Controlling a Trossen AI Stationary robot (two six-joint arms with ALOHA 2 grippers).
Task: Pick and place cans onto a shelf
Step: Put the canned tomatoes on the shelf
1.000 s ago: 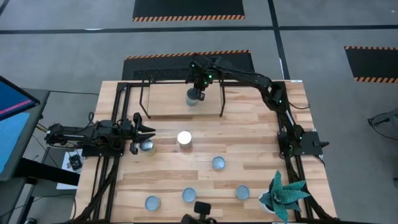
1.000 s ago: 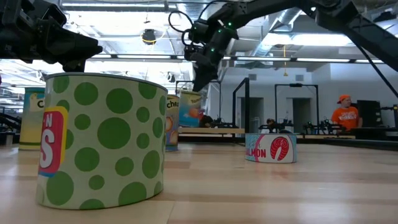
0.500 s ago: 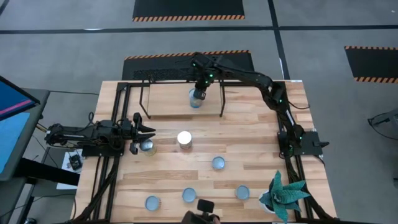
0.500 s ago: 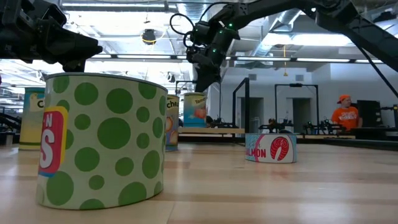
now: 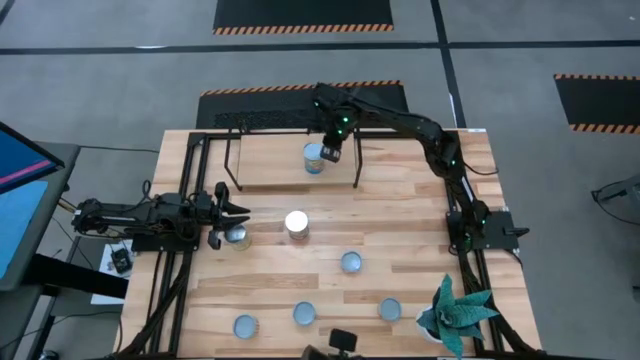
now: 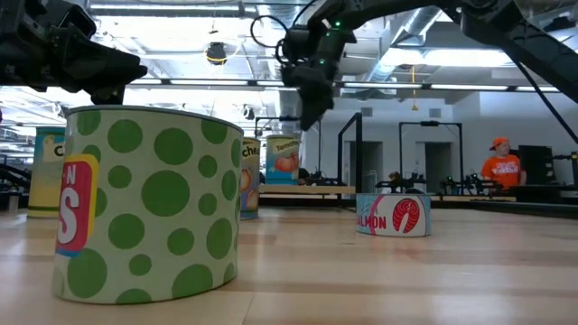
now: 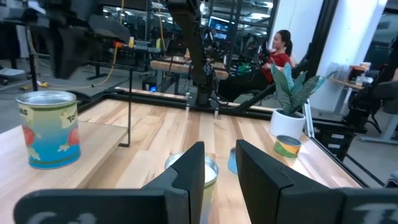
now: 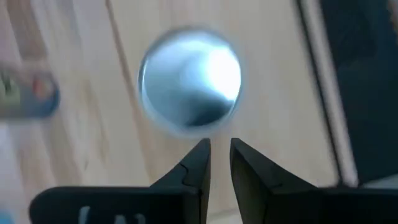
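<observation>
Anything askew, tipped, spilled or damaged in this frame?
Nothing stands out. One can stands upright on the shelf, with the right pincer just beside it, apart. The other cans stand upright on the table, and the plant sits upright at its corner.

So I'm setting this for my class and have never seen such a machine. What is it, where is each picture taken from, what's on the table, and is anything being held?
It is a robot with two dark arms, each ending in a two-finger gripper.

One camera looks straight down on the table, one sits at table-top height, and one rides on each wrist.

On the wooden table stand a low shelf, several cans and a potted plant.

The right gripper is above the shelf beside a can standing on it; its fingers are not around the can, so it holds nothing.

The left gripper waits at the table's left side, right by another can; it holds nothing either.

Other cans stand loose on the table.
</observation>
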